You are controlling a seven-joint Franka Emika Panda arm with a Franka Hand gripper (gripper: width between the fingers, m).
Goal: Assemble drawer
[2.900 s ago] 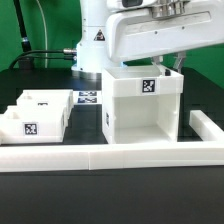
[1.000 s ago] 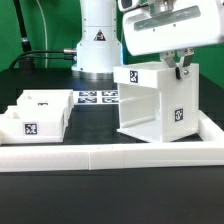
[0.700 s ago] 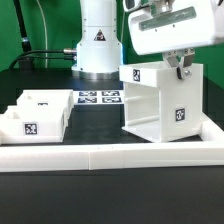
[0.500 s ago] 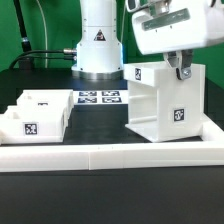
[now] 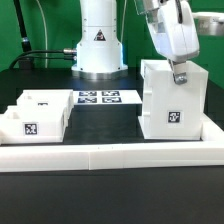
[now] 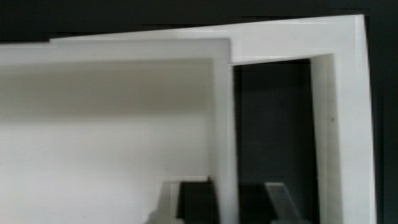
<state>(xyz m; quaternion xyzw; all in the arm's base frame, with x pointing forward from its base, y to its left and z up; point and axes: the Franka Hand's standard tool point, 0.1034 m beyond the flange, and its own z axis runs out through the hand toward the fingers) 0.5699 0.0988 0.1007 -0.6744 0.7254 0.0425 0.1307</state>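
The white drawer housing [image 5: 172,100] stands upright at the exterior view's right, against the low white wall, with a tagged side [image 5: 176,118] facing the camera. My gripper [image 5: 180,73] is at the housing's top edge, shut on one of its thin walls. In the wrist view the two dark fingers [image 6: 185,205] sit either side of that white wall [image 6: 222,120]. Two shallow white trays [image 5: 35,113] with tags lie together at the exterior view's left, apart from the gripper.
A long low white wall [image 5: 100,155] runs along the front and turns back at the right [image 5: 214,125]. The marker board [image 5: 100,98] lies flat before the robot base [image 5: 98,45]. Black table lies between trays and housing.
The housing, held in the gripper, has turned and slid toward the exterior view's right; its open front no longer faces the camera. The trays have not moved.
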